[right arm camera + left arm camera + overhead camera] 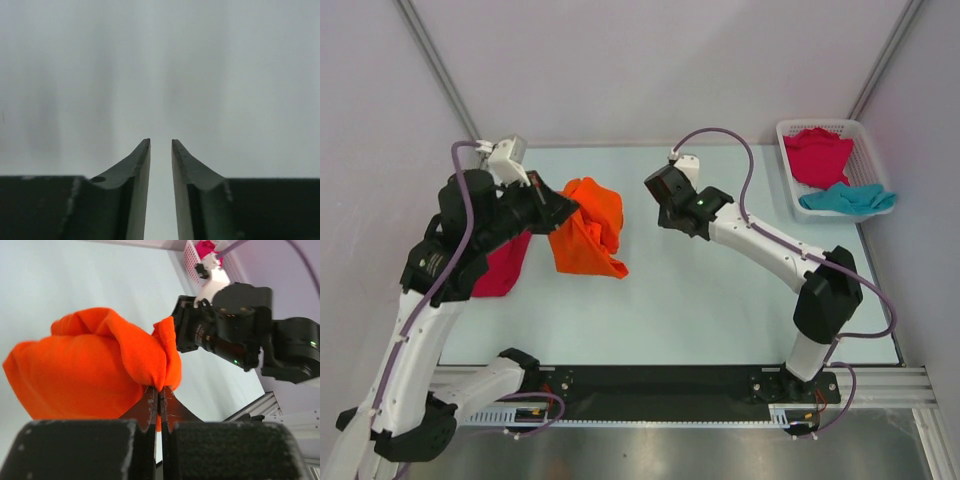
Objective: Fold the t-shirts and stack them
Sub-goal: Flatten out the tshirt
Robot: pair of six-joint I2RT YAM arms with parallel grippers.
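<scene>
Clearly the orange shirt [588, 232] is soft, light cloth. It hangs in a loose, crumpled bunch from the left pincer [159, 392], which is clamped tight on a thin fold of it. The lower folds hang clear above the table [720, 300], left of centre.

The right pincer [161, 145] stands just beside the bunch, jaws parted a little with nothing between them.

Cloth like this will sag and slide rather than hold a shape, so one pinch point only gathers it. My judgement is that it wants a second hold on a hem or shoulder edge well apart from the first, so that it can be pulled flat. A thick wad would likely slip or drag extra layers.

A pink shirt [505, 265] lies on the table under the left arm. A second pink shirt [817, 155] and a teal shirt [845, 200] sit in the basket [788, 130] at the far right corner.
</scene>
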